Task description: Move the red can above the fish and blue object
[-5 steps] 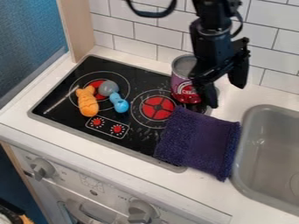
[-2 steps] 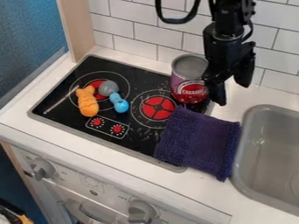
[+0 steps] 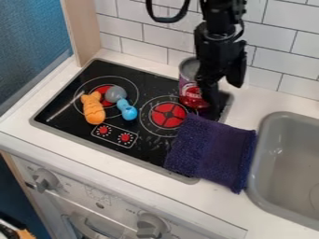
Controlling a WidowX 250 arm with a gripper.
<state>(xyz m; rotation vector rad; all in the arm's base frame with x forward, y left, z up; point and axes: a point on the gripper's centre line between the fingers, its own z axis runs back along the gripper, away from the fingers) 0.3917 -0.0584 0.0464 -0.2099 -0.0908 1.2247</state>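
The gripper [image 3: 224, 97] hangs at the stove's back right corner, its fingers apart and nothing visible between them. Directly left of it, the red can [image 3: 192, 95] stands upright, purple and red with a grey top; its right side is hidden behind the gripper, which appears to be against it. An orange fish [image 3: 93, 108] lies on the left burner area. Just right of the fish is a blue object [image 3: 127, 110] with a round grey end, lying at a slant.
The black stove top [image 3: 81, 86] has a red right burner [image 3: 168, 115]. A purple cloth [image 3: 211, 151] covers its front right corner and part of the counter. The grey sink [image 3: 293, 163] is at the right, and a white tiled wall [image 3: 149, 37] stands behind.
The gripper went right, away from the can, then came back left against it. The can has shifted slightly left. The fish, blue object and cloth stayed put.
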